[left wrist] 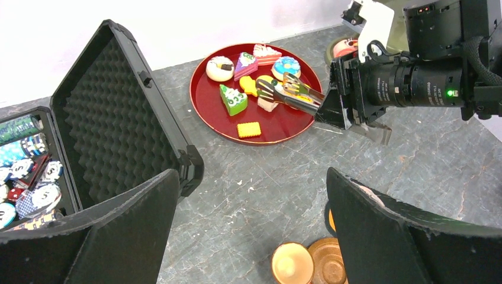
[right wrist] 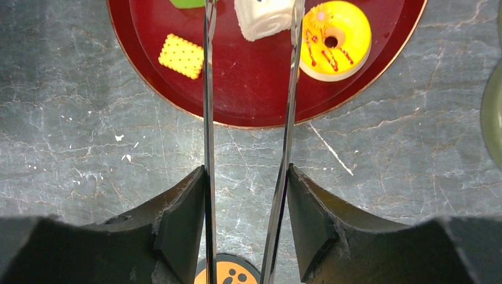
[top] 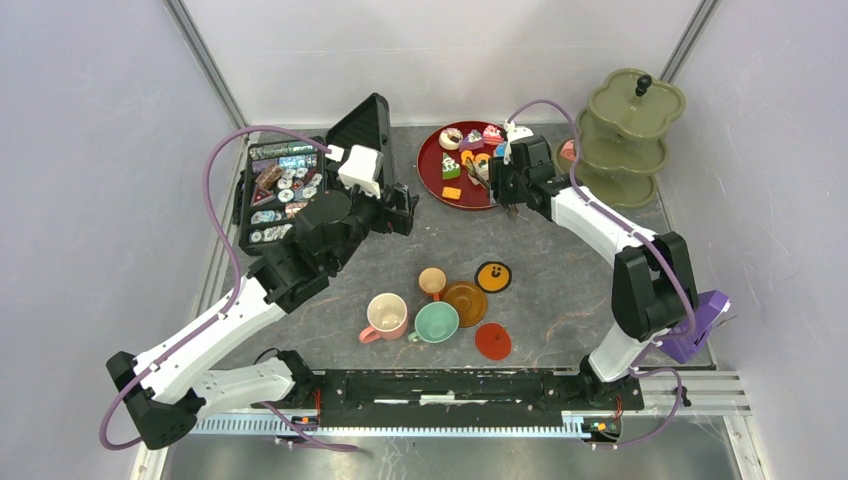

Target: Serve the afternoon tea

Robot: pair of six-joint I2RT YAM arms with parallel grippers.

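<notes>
A red tray (top: 428, 180) at the back holds several toy pastries. My right gripper (top: 508, 192) is part open around thin metal tongs (right wrist: 207, 89) at the tray's right edge. The tong tips straddle a white roll (right wrist: 263, 18); whether they pinch it is cut off. A yellow donut (right wrist: 334, 38) and a yellow biscuit (right wrist: 182, 56) lie beside it. The pink cup (top: 386, 315), mint cup (top: 436, 322), small orange cup (top: 432, 282) and three saucers (top: 466, 303) stand near the front. My left gripper (top: 403, 212) is open and empty, above the table between case and tray.
An open black case (top: 285, 190) of poker chips lies at the back left, its lid upright beside my left gripper. A green tiered stand (top: 625, 130) is at the back right. An orange saucer (right wrist: 228, 273) lies in front of my right gripper.
</notes>
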